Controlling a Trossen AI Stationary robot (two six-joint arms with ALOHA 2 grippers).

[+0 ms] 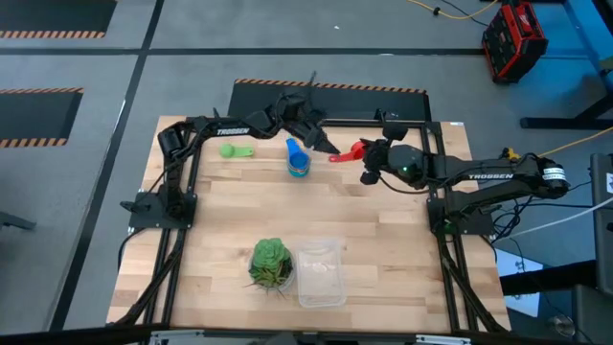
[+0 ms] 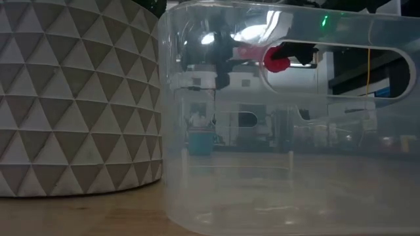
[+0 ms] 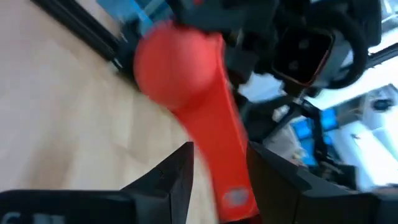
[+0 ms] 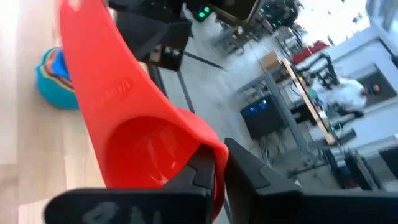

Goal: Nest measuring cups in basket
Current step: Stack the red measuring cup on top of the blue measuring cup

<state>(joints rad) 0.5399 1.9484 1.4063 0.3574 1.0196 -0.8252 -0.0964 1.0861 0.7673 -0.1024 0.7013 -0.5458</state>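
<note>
Only the right gripper grips 1 red plastic measuring cup [image 1: 347,153]: right gripper [image 1: 368,155] clamped on bowl, left gripper [image 1: 324,145] part open by handle; pulling risks dropping it.

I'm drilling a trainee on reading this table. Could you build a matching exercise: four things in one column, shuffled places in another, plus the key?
Things:
1. red cup
2. green cup
3. stack of blue cups
4. clear tub

Places:
A. lying alone on the wood, far side, toward the left arm
B. held up by the right gripper
C. near edge, beside the leafy ball
D. standing on the wood at the far middle

Pairs: 1-B, 2-A, 3-D, 4-C
</note>
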